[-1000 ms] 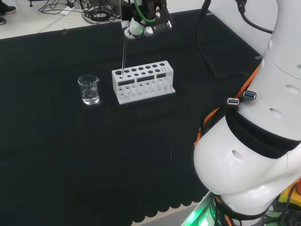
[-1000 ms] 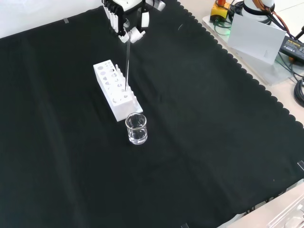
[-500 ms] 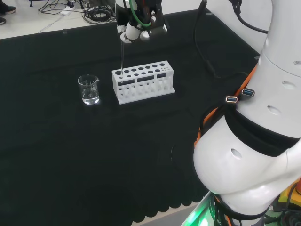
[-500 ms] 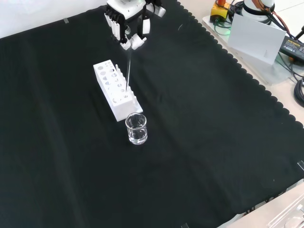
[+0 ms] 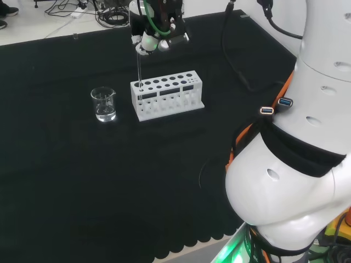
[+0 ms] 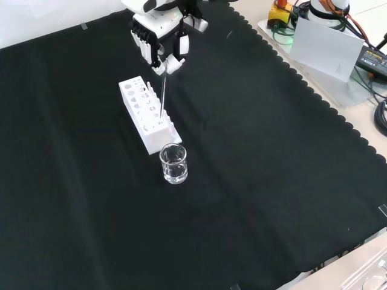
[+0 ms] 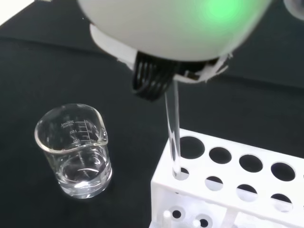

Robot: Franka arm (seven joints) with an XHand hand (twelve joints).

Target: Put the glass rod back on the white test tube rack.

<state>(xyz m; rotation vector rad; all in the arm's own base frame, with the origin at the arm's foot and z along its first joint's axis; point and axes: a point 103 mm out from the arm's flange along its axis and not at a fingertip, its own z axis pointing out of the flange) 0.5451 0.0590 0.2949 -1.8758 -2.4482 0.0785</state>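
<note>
Front view: hand over far end of rack, fingers curled round top of rod, gripping it; rod near upright, lower end in a hole at near end of rack, on the end next to beaker; beaker just beside that end on black cloth, apart from rack, some clear liquid at its bottom. Head view: hand above and behind left end of rack, rod dropping from fingers as a thin pale line into the leftmost hole row; beaker left of rack, near, not touching; big white arm links at right of view. Wrist view: rod passing from under blurred white palm down into corner hole of rack, tip inside the hole, depth below the top plate not clear; neighbouring holes unfilled; beaker beside that corner, spout on rim, liquid shallow
</note>
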